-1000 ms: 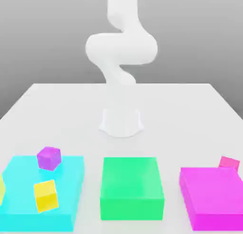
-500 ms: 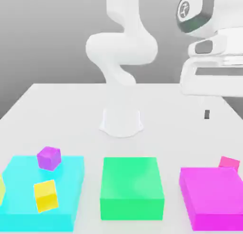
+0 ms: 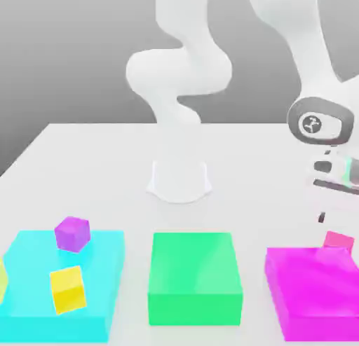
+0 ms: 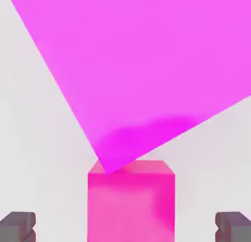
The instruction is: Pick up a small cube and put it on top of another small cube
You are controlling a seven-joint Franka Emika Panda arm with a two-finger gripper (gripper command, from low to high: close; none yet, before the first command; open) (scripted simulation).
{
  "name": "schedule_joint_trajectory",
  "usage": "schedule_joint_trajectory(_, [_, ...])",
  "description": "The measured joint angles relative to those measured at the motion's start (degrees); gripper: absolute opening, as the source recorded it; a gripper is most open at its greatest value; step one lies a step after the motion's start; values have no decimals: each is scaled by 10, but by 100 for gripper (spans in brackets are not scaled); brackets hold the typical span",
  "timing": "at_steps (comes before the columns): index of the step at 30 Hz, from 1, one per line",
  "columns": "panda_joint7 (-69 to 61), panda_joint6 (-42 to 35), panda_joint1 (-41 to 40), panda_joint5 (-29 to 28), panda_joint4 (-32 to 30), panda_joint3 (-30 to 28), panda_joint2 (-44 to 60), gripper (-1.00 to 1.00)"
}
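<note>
Sitting on the white surface (image 3: 98,169) at the exterior view's right, your small pink cube (image 3: 339,240) rests just behind the far edge of the large magenta flat block (image 3: 312,288), touching it or very nearly so. In the hand view the pink cube (image 4: 131,202) lies between the two dark fingers (image 4: 17,225), which stand wide apart with clear space on either side and hold nothing.

What has changed for you: a second ago the arm was raised high at the exterior view's upper right and no hand was near the blocks. Now the gripper (image 3: 322,217) has swung down over the exterior view's right side and hangs just above the pink cube. That suggests the approach is nearly finished and the grasp has not yet begun.

Mind the edges. A corner of the magenta block (image 4: 132,74) meets the cube's near face, so judge the descent so neither finger lands on that block. The cube's other sides look onto open surface.

Your target, the small purple cube (image 3: 72,233), sits at the back edge of the cyan flat block (image 3: 35,281) on the exterior view's left, well apart. The green flat block (image 3: 195,277) lies between, and a small yellow cube (image 3: 68,289) stands near the purple one, so a carry would likely need height.
</note>
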Motion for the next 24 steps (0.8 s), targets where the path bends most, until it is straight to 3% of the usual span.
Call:
schedule_joint_trajectory(3, [52, 31, 50, -66, 14, -62, 50, 0])
schedule_joint_trajectory(4, [67, 42, 67, -86, 19, -84, 65, -100])
schedule_joint_trajectory(11, [69, 46, 73, -89, 20, -90, 68, -100])
schedule_joint_trajectory(18, [-41, -19, -21, 57, -12, 28, -37, -100])
schedule_joint_trajectory(24, [-135, -64, -133, 126, -37, -38, -118, -100])
